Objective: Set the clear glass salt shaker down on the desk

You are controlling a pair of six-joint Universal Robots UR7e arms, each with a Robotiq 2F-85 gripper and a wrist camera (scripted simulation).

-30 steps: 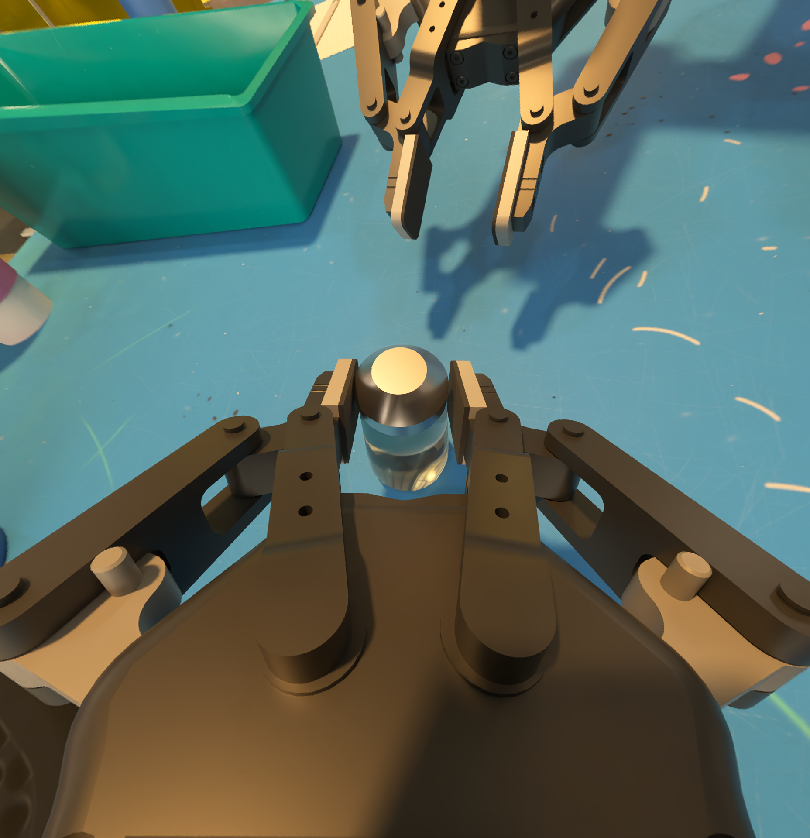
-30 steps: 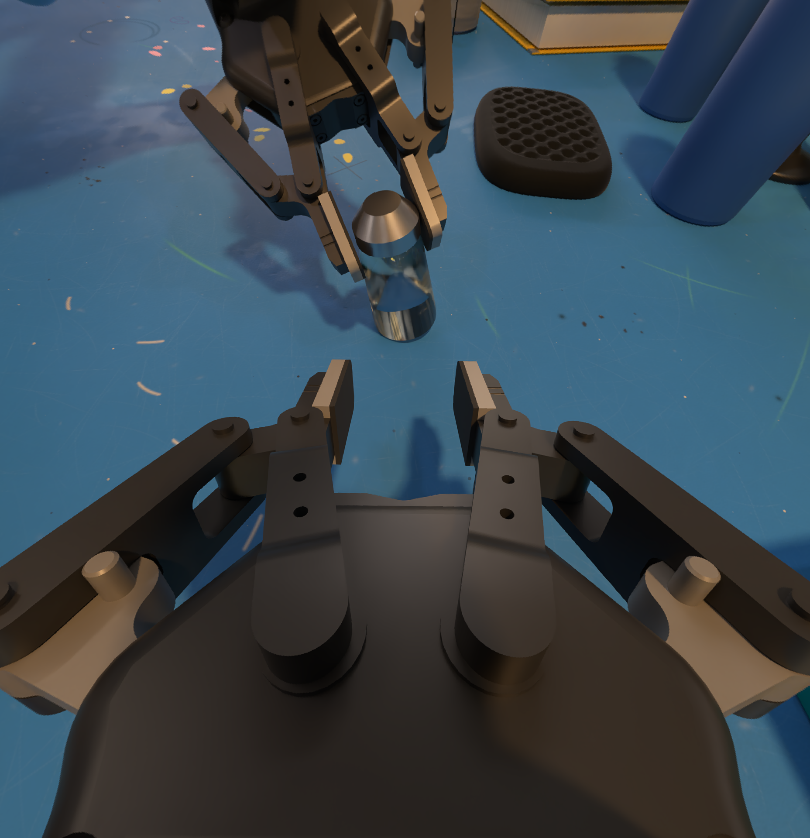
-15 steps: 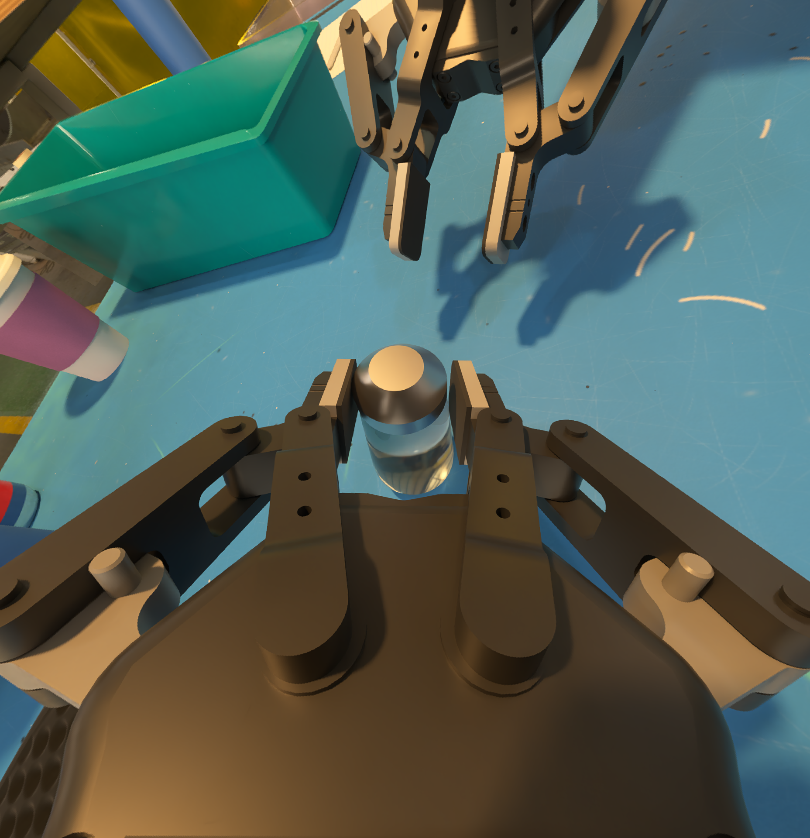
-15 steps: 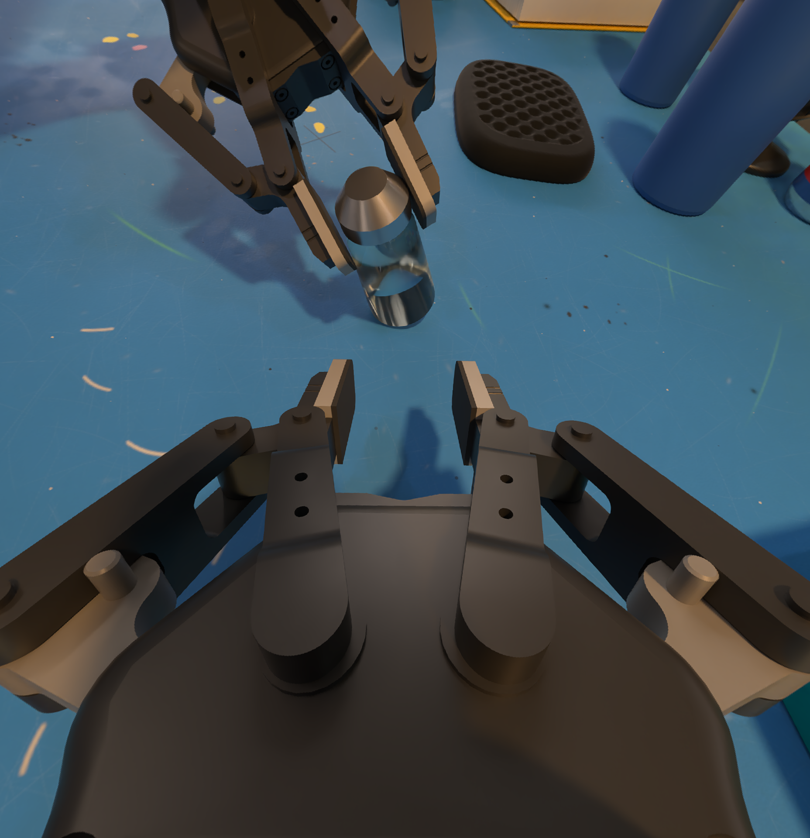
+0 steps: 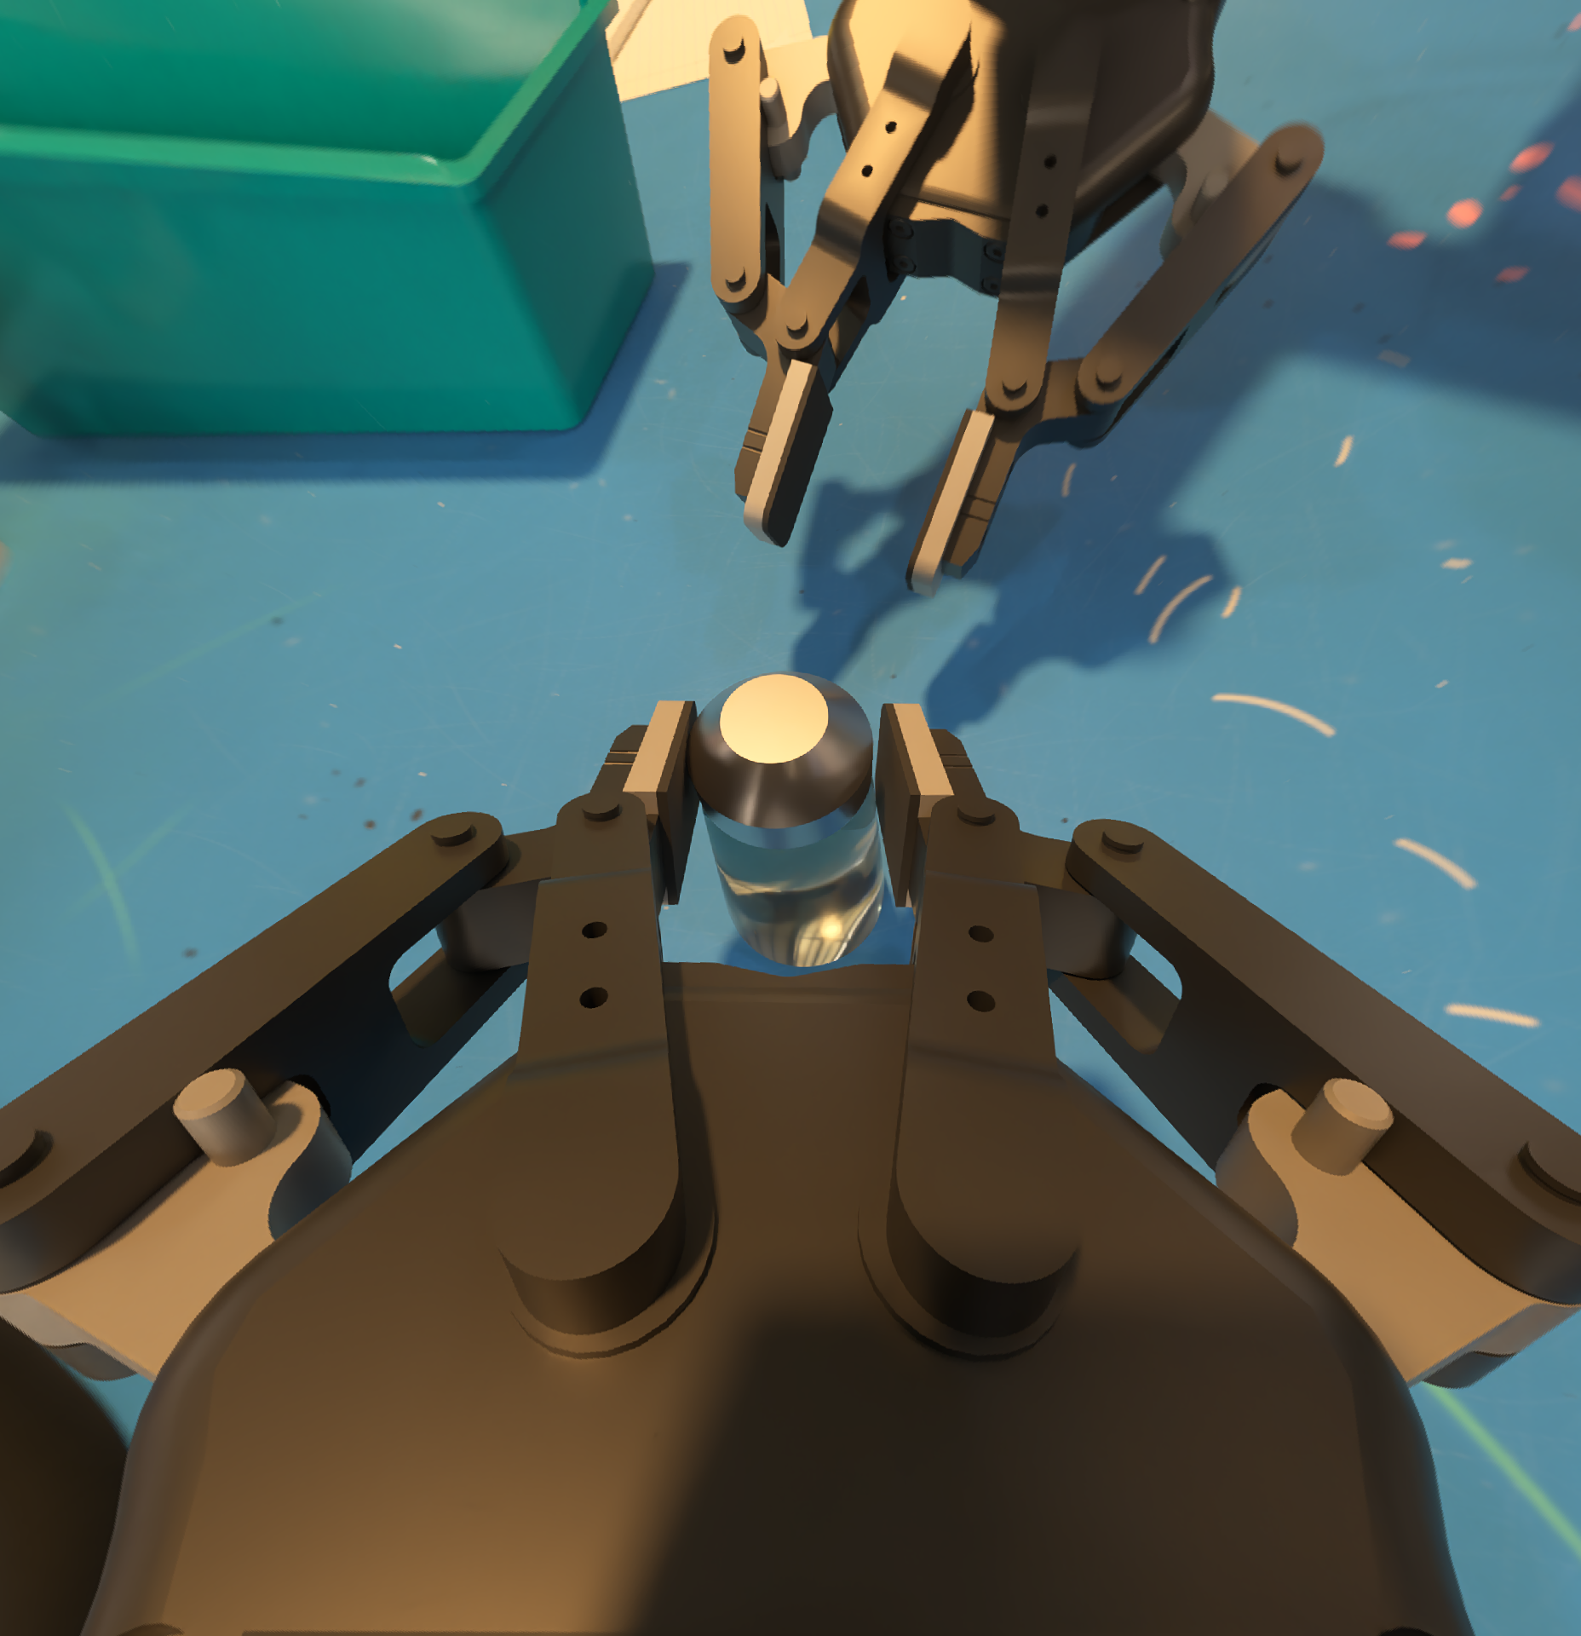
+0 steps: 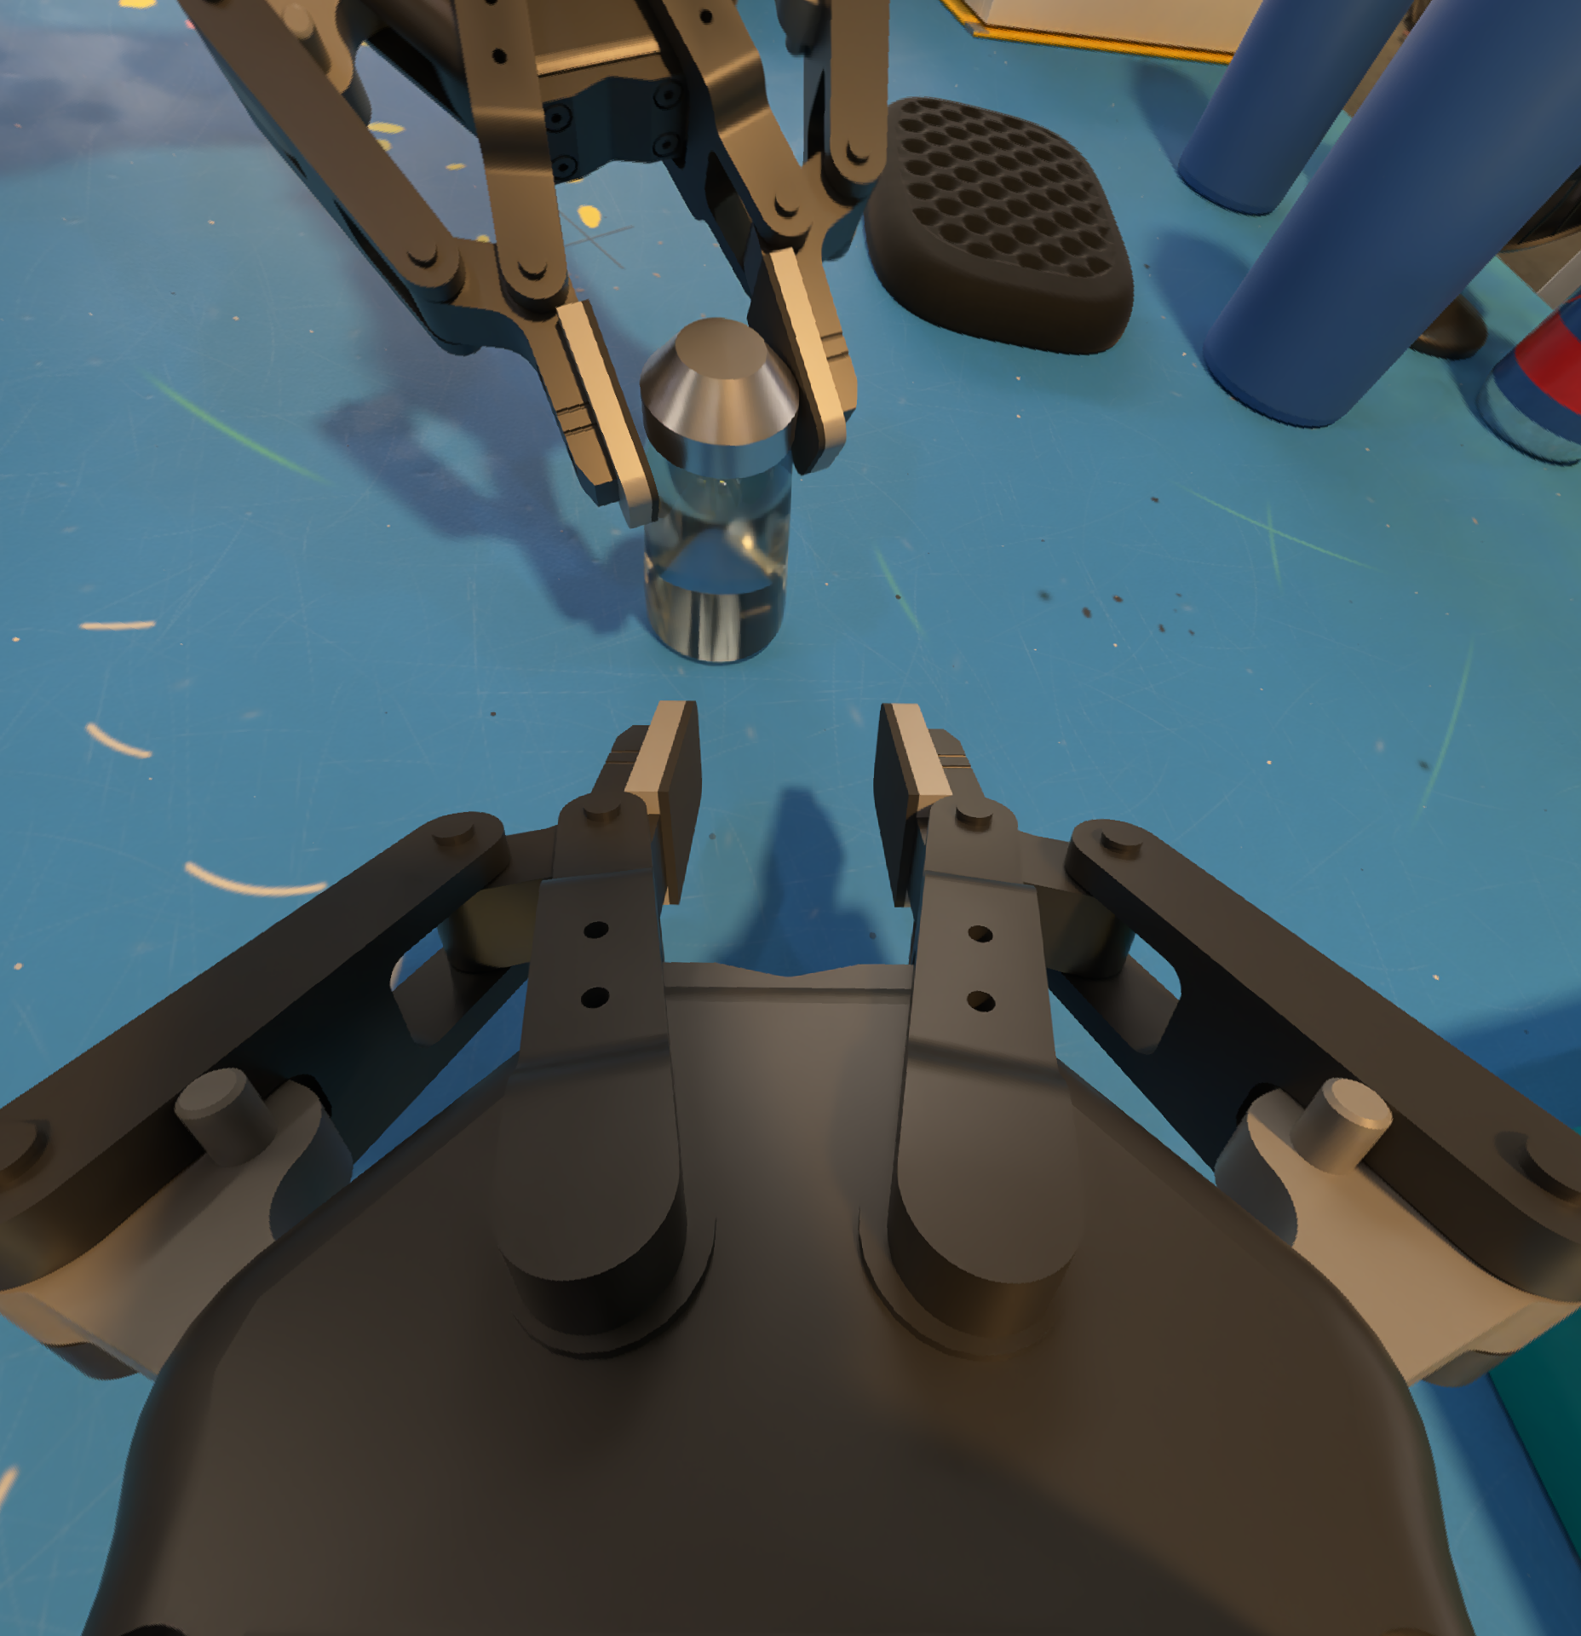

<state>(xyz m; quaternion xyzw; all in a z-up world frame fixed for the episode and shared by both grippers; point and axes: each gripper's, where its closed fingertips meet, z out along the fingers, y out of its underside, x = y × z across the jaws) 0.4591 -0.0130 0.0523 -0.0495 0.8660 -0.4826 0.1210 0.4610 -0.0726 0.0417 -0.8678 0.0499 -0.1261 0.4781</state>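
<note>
In the left wrist view, the left gripper (image 5: 782,779) fills the lower half of the frame, its two pads pressed against the metal cap of the clear glass salt shaker (image 5: 791,841), which stands upright at mid-frame between them; the glass body hangs below the pads toward the blue table (image 5: 371,637), and from this angle it cannot be told whether the base touches the surface; beyond it, in the upper middle, the right gripper (image 5: 853,522) points down with its fingers spread and nothing between them, its shadow lying on the table just below; a green bin (image 5: 309,266) sits in the upper left. In the right wrist view, the right gripper (image 6: 787,779) occupies the lower frame, its jaws parted over bare table (image 6: 1212,708); farther up at centre, the salt shaker (image 6: 716,531) is upright with its base at or just above the surface, the left gripper (image 6: 725,443) clamped on its cap; a black honeycomb-textured pad (image 6: 1004,221) lies in the upper right, and blue cylinders (image 6: 1389,221) rise at the right edge.
</note>
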